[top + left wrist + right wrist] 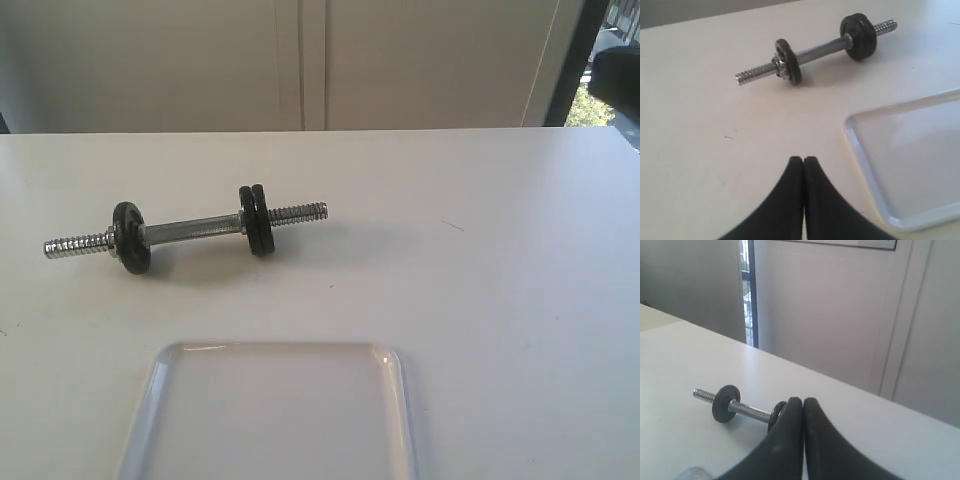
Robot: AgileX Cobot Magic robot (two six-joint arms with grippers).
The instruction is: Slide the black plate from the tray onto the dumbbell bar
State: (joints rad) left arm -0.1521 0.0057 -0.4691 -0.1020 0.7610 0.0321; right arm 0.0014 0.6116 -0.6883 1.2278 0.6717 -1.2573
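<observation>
Left end effector is pinched together, and the dumbbell bar lies well ahead of it on the tabletop, the tray near its side. Right end effector is together too, bar beyond its tips. The black plate sits on the bar, probably the outer of two discs pressed together; a single disc rides the other end.

One dumbbell bar, three black plates, one tray, two hands

A white table meets pale wall panels and, seemingly, a window.
</observation>
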